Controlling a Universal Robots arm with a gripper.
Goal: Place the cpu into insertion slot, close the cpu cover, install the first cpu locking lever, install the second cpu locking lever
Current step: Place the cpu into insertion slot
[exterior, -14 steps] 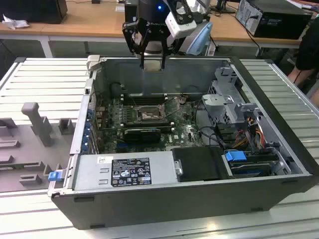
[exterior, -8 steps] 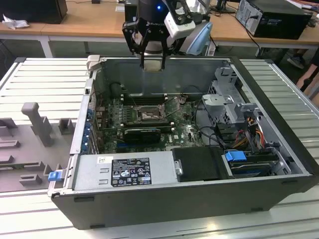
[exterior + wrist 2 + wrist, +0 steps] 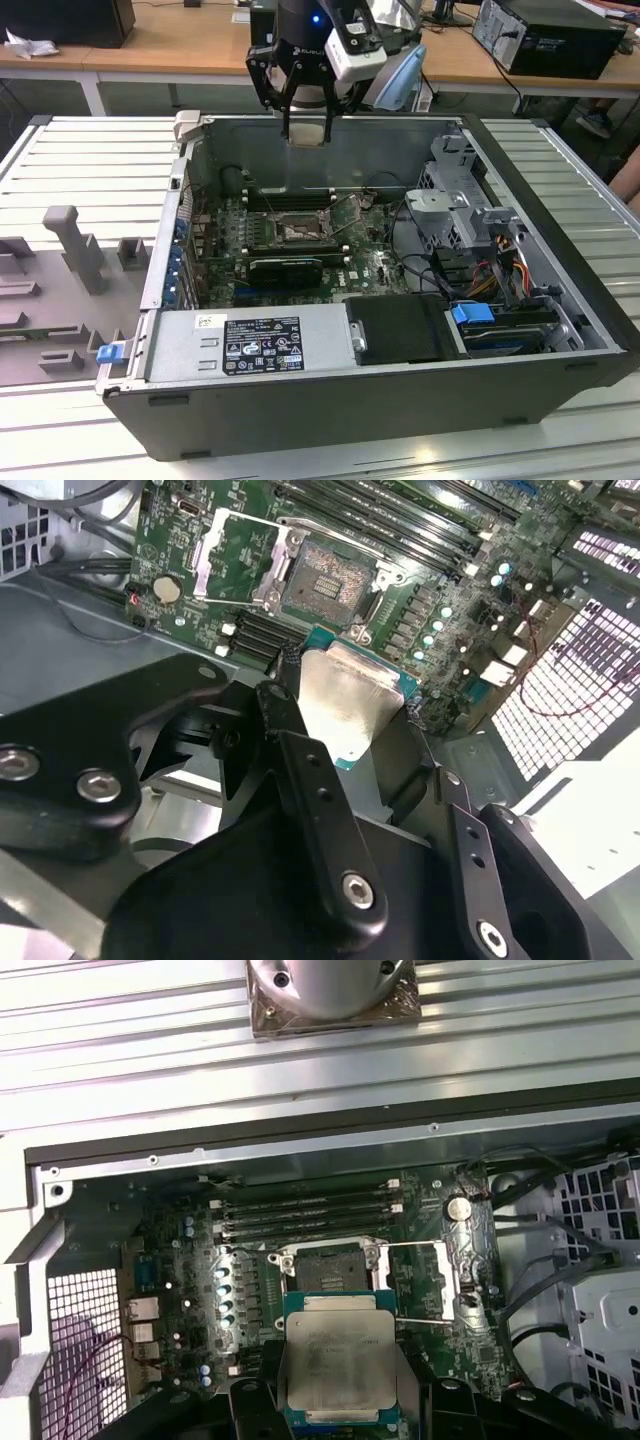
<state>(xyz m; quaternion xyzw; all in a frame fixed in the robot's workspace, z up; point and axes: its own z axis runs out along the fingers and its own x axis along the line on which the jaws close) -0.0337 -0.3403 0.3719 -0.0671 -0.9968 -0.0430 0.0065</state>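
Long black memory sticks (image 3: pixel 305 1212) run just beside the square dark silver-rimmed insertion slot (image 3: pixel 330 1265) on the green motherboard (image 3: pixel 180 1290); the thin silver frame-shaped cpu cover (image 3: pixel 446 1280) lies flipped open alongside, leaving the socket bare. Above the open dark metal computer case (image 3: pixel 400 410), the black two-fingered gripper (image 3: pixel 307 133) is clenched on the flat square dull-grey-topped cpu (image 3: pixel 340 1360), well apart from the slot

The exterior view overlooks the whole open case (image 3: pixel 400 415); both wrist views look down closely on its motherboard (image 3: pixel 162 535) (image 3: pixel 170 1235).
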